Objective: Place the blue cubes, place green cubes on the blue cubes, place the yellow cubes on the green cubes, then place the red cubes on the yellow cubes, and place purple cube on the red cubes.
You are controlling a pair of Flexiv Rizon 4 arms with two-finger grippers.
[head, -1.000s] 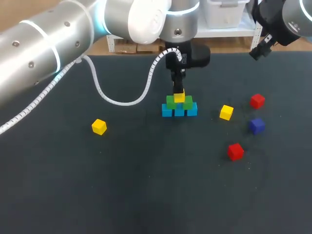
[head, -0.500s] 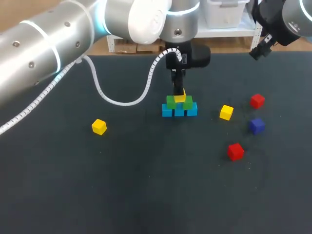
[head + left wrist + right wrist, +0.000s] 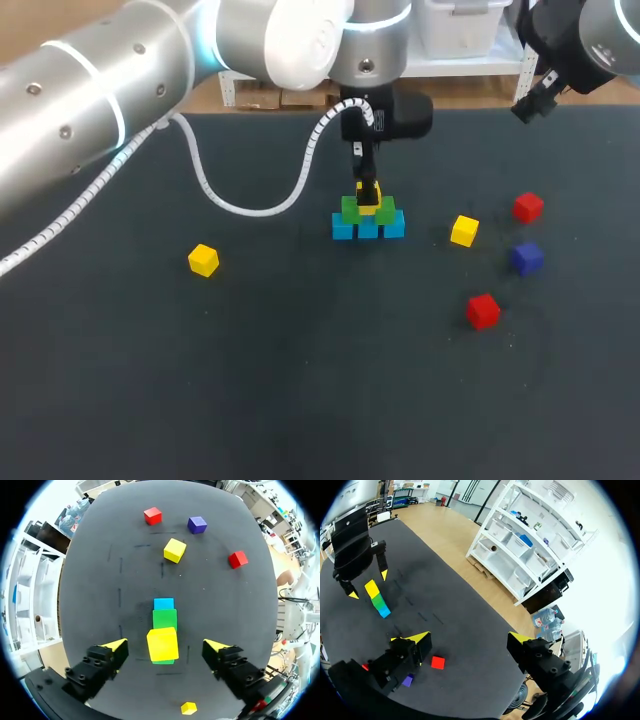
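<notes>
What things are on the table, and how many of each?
blue cubes: three, blue, row at table's middle
green cubes: two, green, on the blue cubes
top yellow cube: one, yellow, on the green cubes
loose yellow cubes: two, yellow, either side of the blue cubes
red cubes: two, red, right of the blue cubes
purple cube: one, purple, between the red cubes
left claw: one, yellow-tipped, open, either side of top yellow cube
right claw: one, yellow-tipped, open, far right

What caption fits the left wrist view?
Open left tool over a yellow cube stacked on green cubes above blue cubes.
</notes>
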